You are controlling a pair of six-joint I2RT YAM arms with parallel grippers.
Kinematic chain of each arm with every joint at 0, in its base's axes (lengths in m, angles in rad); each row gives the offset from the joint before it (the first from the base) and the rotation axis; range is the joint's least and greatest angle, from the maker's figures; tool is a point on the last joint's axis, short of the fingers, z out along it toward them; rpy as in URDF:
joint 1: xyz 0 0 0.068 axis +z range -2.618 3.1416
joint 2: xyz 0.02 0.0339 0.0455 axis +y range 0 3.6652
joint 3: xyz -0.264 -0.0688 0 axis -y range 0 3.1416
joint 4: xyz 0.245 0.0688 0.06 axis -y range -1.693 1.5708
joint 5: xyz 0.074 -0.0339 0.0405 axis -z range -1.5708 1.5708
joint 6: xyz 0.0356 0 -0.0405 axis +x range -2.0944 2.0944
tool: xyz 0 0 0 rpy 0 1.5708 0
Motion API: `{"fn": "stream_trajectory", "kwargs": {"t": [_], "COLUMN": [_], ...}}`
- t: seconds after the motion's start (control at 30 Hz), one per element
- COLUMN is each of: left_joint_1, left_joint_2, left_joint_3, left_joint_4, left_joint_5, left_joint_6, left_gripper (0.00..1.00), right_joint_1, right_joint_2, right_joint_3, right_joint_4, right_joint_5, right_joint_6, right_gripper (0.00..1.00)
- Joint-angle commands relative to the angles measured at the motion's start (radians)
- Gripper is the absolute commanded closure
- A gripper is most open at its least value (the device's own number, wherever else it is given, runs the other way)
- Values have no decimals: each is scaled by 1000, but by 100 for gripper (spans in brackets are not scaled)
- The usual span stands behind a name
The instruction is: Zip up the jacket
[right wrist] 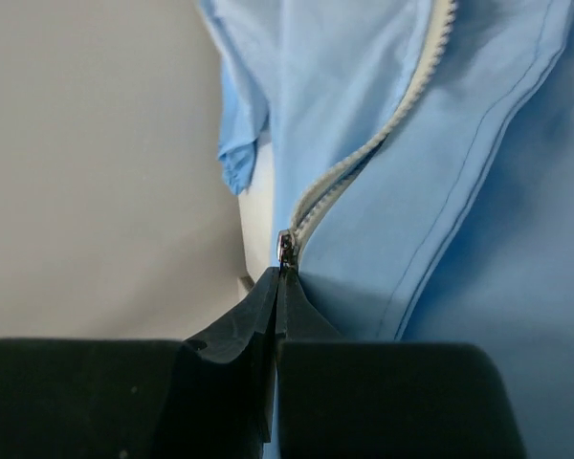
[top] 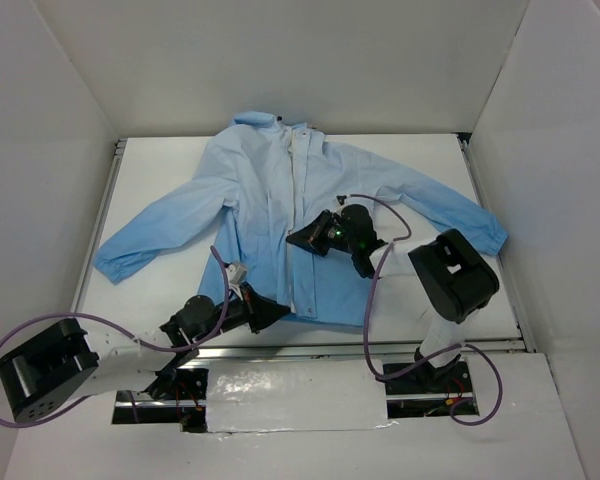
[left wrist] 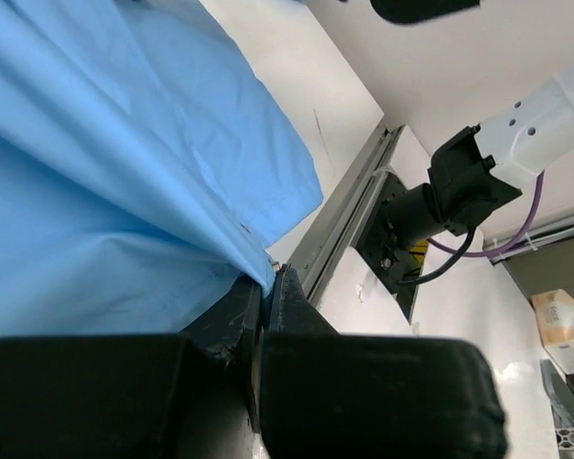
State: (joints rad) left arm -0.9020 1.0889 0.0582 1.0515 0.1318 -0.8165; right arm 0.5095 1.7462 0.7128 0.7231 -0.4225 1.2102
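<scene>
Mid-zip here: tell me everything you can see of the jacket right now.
The jacket is thin, light-blue, creased fabric, lying front up on the table, collar at the far end, both long sleeves spread sideways. A whitish zipper runs down its centre. The right gripper is shut on the slider about halfway up; the left gripper is shut on the hem near the zipper's foot. How far it is closed is unclear.

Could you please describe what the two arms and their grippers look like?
The left arm and right arm match: white tubular links, boxy black housings, looping purple cables. The left gripper and right gripper are black with wedge-shaped jaws.
</scene>
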Motion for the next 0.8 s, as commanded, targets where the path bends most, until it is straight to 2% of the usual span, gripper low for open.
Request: {"fn": "stream_trajectory", "kwargs": {"t": [0.0, 0.23, 0.47, 0.77], "left_joint_1": [-52, -77, -89, -104], "left_joint_2": [-60, -150, -204, -268], "left_joint_3": [-32, -55, -109, -100], "left_joint_4": [-19, -105, -123, -209], "left_joint_5": [88, 49, 43, 60], "left_joint_6": [28, 25, 5, 5], "left_gripper": [100, 100, 100, 100], "right_joint_1": [-45, -80, -124, -204], "right_joint_2": [58, 165, 274, 380], "right_joint_3": [131, 348, 510, 687], "right_joint_4": [-132, -326, -499, -560], "right_joint_5": [113, 145, 191, 157], "right_joint_6": [-15, -69, -110, -170], "right_gripper": [100, 100, 100, 100]}}
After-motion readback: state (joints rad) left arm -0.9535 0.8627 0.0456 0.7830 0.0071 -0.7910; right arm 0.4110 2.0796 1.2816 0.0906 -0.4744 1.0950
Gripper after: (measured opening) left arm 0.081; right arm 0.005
